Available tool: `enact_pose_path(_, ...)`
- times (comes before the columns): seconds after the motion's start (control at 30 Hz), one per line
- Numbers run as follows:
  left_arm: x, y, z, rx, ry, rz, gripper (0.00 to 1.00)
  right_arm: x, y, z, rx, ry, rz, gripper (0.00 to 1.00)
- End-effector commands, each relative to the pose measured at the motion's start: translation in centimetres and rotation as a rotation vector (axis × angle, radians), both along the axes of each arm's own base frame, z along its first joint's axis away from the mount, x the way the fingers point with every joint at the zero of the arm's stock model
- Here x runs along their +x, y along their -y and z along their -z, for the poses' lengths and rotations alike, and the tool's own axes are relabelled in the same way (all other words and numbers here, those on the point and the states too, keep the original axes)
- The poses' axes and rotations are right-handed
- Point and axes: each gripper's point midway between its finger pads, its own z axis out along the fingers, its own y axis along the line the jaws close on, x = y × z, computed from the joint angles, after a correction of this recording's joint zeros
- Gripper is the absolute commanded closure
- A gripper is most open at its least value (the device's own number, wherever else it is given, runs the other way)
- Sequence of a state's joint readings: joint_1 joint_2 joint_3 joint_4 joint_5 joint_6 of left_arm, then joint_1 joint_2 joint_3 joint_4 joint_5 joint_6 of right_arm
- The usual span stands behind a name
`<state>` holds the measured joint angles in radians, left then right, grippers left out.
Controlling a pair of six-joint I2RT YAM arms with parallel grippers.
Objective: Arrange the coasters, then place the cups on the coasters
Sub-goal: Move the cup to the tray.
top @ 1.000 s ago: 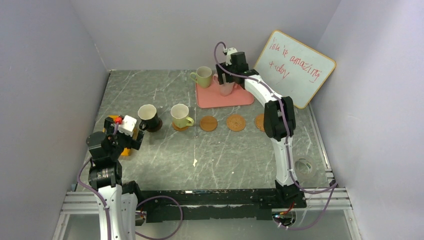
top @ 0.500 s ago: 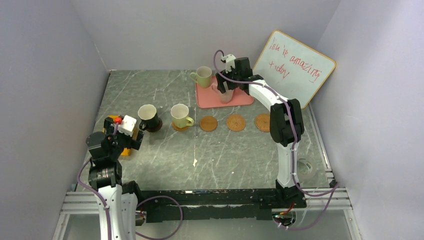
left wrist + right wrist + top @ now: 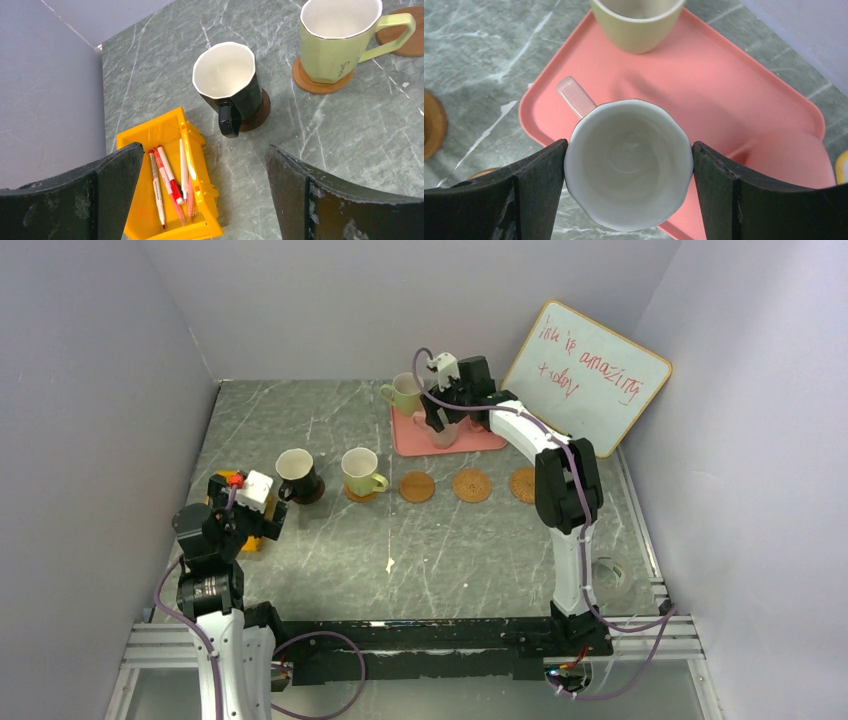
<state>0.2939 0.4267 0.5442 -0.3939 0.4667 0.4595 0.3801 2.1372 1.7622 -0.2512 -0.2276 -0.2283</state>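
Right arm swung left since earlier frame, carrying pale pink ceramic cup [image 3: 624,170] toward near left corner of pink rectangular tray [image 3: 734,85].
Left gripper [image 3: 202,195]: fingers wide apart, holding nothing, above yellow plastic bin [image 3: 165,131] of pens.
Black mug [image 3: 235,95] sits on dark brown round coaster [image 3: 260,112].
Pale green mug [image 3: 332,50] on smooth brown coaster [image 3: 312,85], just right.
Three bare tan coasters [image 3: 472,484] in row further right.
Second green mug [image 3: 636,30] on tray.
Right gripper [image 3: 630,150]: clamped on pink cup, fingers against both sides.
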Motion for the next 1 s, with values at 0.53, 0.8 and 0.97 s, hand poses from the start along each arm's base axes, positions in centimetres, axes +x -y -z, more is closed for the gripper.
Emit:
enact_pose_path(0.53,-0.1,0.1,-0.3,0.008,0.015,0.014,0.04,-0.4,-2.2,-5.7,-0.007,0.136,-0.032,0.0)
enact_pose_path(0.8,-0.2,0.1,-0.3,0.009,0.016,0.012,0.04,0.0,-1.3,-6.9,-0.018,0.172,0.021,0.0)
enact_pose_path(0.97,-0.2,0.1,-0.3,0.011,0.017,0.013,0.04,0.1,-1.2,-6.9,-0.022,0.168,0.032,0.0)
